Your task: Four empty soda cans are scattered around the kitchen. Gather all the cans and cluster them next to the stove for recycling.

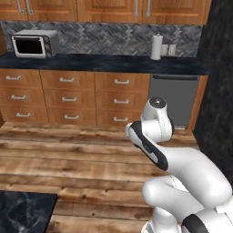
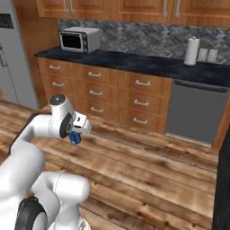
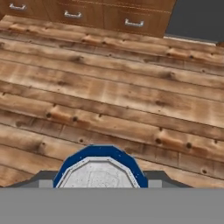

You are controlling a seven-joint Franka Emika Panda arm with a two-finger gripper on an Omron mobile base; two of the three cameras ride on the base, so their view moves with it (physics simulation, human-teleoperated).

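Note:
A blue soda can [image 2: 75, 138] with a silvery top [image 3: 99, 174] sits between my gripper's fingers. My gripper [image 2: 76, 134] is shut on it and carries it above the wooden floor, in front of the drawer cabinets. In the hand view the can's blue rim [image 3: 101, 153] rises at the bottom middle, with a grey fingertip [image 3: 43, 179] on each side of it. My arm folds back over the base in the left base view. The stove is out of view.
A dark counter [image 2: 134, 60] runs along the far wall with a silver toaster oven [image 1: 34, 43] and a paper towel roll [image 2: 192, 50] on it. A grey dishwasher [image 2: 195, 112] stands under it at the right, a fridge [image 2: 11, 63] at the far left. A dark counter corner [image 1: 22, 211] is near the base.

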